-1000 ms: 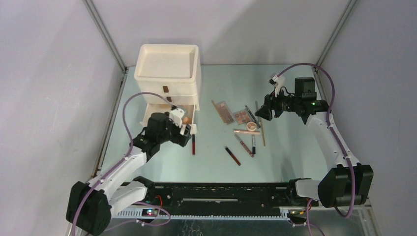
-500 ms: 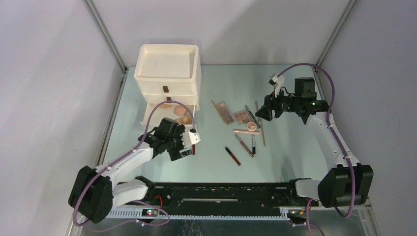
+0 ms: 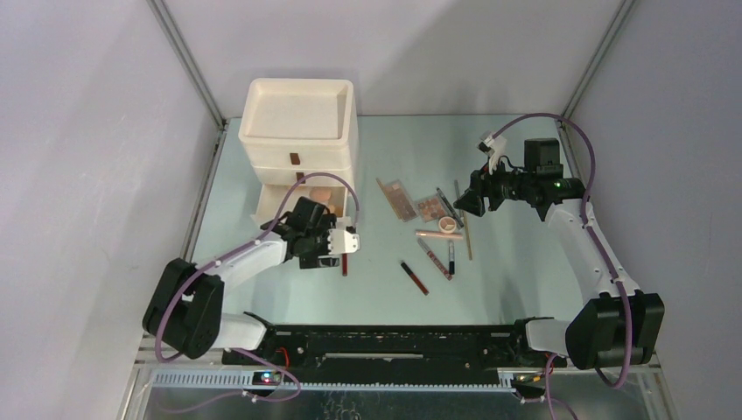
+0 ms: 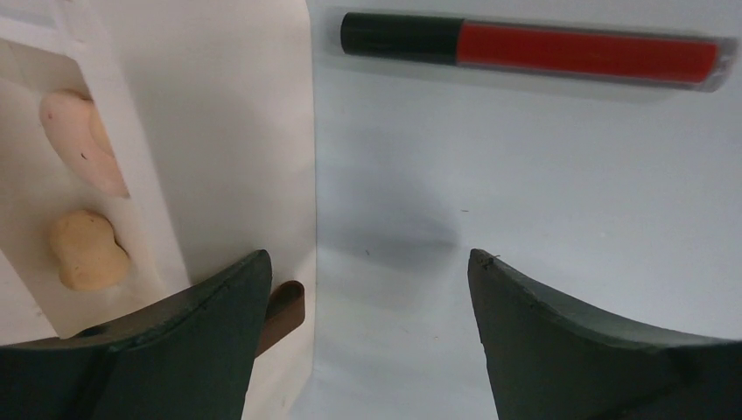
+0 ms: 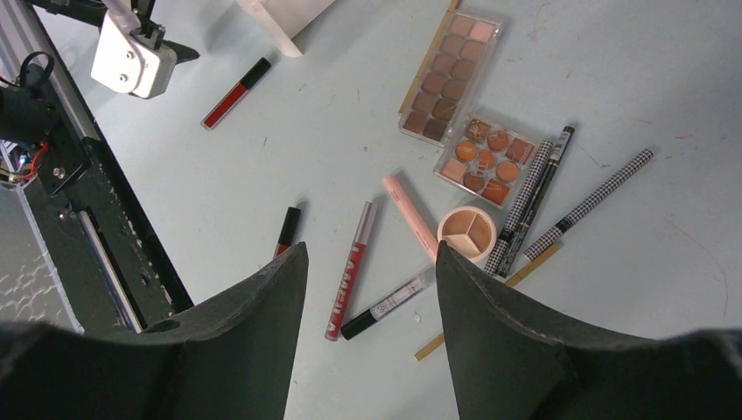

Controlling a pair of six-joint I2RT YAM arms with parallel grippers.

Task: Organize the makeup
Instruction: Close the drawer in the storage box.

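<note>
**Item:** slim red lip-gloss tube with black cap (image 4: 534, 48).

**Location:** flat on the pale bench (image 4: 542, 227), just beyond the fingertips of the left tool (image 4: 367, 262). It lies crosswise, running along the line from one jaw to the other.

**Left tool:** spread wide, holding nothing. Its left finger hangs over the front wall of the open cream plastic drawer (image 4: 227, 131), which holds peach sponges (image 4: 86, 249).

**Handling:** judge it light, rigid, smooth and round, so likely to roll or slip out of a loose pinch. You would do best to turn the wrist so the jaws cross the barrel. Take it at mid-length, near where the cap meets the red body; the ends offer little.

**Appearance:** clear-walled barrel showing red along most of its length, with a glossy black cap at the end nearer the drawer.

**Remaining stock:** below the right tool (image 5: 372, 254), whose jaws stand apart and empty, high over the bench:
- long brown-shade palette (image 5: 451, 77)
- square orange-shade palette (image 5: 486, 157)
- round three-part compact (image 5: 466, 232)
- checked pencils (image 5: 521, 206)
- pale pink tube (image 5: 409, 214)

The palettes and compact look brittle, so grip them across the long edges.
</note>
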